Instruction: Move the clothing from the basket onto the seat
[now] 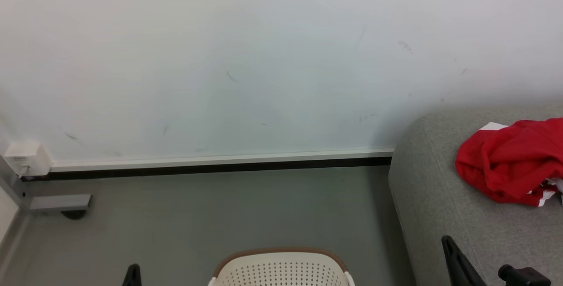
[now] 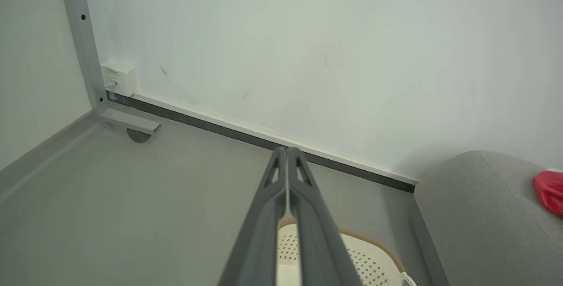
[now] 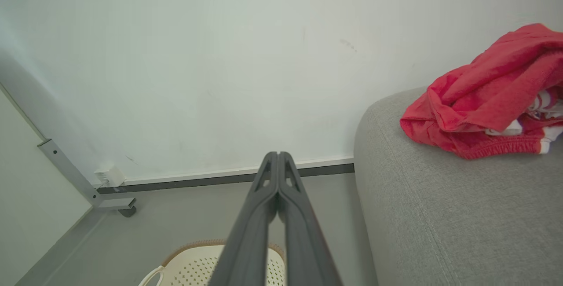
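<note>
The red clothing with white trim lies crumpled on the light grey seat at the right; it also shows in the right wrist view and, as a small red patch, in the left wrist view. The cream basket with a brown rim stands on the floor at the bottom centre, its inside cut off by the frame edge. My left gripper is shut on nothing, above and left of the basket. My right gripper is likewise shut and empty, seen against the seat in the head view.
A pale wall with a dark baseboard runs behind the grey floor. In the left corner stand a grey metal post with a foot and castor and a white wall box. Open floor lies between basket and wall.
</note>
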{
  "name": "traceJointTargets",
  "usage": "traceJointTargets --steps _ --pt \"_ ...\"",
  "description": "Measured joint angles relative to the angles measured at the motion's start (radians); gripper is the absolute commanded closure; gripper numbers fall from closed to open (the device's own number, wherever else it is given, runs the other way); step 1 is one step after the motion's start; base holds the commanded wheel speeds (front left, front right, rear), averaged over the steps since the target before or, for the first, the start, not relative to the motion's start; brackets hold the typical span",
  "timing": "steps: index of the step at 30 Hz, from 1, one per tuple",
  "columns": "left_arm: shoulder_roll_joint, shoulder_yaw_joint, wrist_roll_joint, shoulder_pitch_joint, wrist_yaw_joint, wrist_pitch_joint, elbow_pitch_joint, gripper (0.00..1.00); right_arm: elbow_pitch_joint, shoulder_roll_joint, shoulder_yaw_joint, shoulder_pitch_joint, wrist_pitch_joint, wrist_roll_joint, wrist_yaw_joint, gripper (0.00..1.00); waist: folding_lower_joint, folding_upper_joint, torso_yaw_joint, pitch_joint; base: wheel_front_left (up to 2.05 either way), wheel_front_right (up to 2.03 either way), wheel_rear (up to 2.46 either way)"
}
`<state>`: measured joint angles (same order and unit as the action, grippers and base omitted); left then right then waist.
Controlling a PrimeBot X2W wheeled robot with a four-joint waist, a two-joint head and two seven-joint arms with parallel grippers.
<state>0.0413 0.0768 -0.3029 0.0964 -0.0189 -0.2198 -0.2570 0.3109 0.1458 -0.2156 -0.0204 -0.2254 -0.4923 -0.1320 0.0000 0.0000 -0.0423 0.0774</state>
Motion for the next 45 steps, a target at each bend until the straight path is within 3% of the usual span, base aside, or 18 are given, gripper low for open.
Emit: traceJointTargets --steps 20,45 --pt "0.000 0.003 -0.344 -0.043 -0.009 0.078 0.026 1.00 -0.011 -0.023 0.081 -0.019 0.084 -0.291 0.000 1.00 0.0000 0.0000 0.007 -0.013 0.00 0.00 0.00" --pt "0.001 0.013 -0.669 -0.093 -0.016 0.162 0.049 1.00 -0.023 -0.042 0.156 -0.044 0.163 -0.581 0.000 1.00 0.0000 0.0000 0.016 -0.028 0.00 0.00 0.00"
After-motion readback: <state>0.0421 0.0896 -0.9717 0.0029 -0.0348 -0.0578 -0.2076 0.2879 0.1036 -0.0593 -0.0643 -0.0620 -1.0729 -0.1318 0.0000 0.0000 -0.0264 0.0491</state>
